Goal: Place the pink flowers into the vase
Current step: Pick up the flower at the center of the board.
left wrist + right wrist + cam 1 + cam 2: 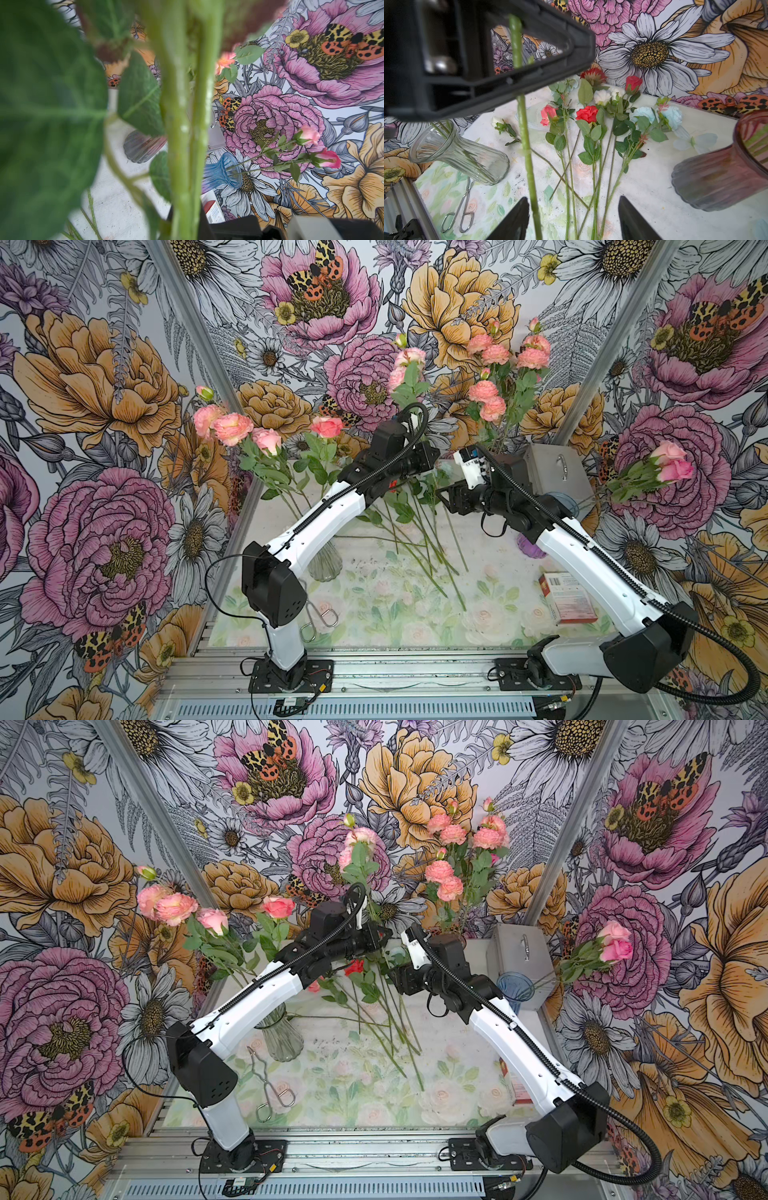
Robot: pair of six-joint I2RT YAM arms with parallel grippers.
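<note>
My left gripper (428, 456) (187, 224) is shut on the green stem (525, 145) of a pink flower (409, 358) and holds it upright over the middle of the table. Level with the stem's lower part, my right gripper (451, 499) (573, 199) stands open; the stem hangs just inside one fingertip (521, 207). More pink flowers (232, 429) stand in a clear vase (326, 562) at the left. Others (492, 354) fill a maroon vase (716, 176) at the back. Pink roses (673, 462) lean out of a blue vase (515, 986) on the right.
Red, white and pale blue flowers (587, 113) lie fanned out on the table under the grippers. A metal box (557, 472) stands at the back right. Metal tongs (266, 1090) lie front left and a red and white carton (567, 597) front right.
</note>
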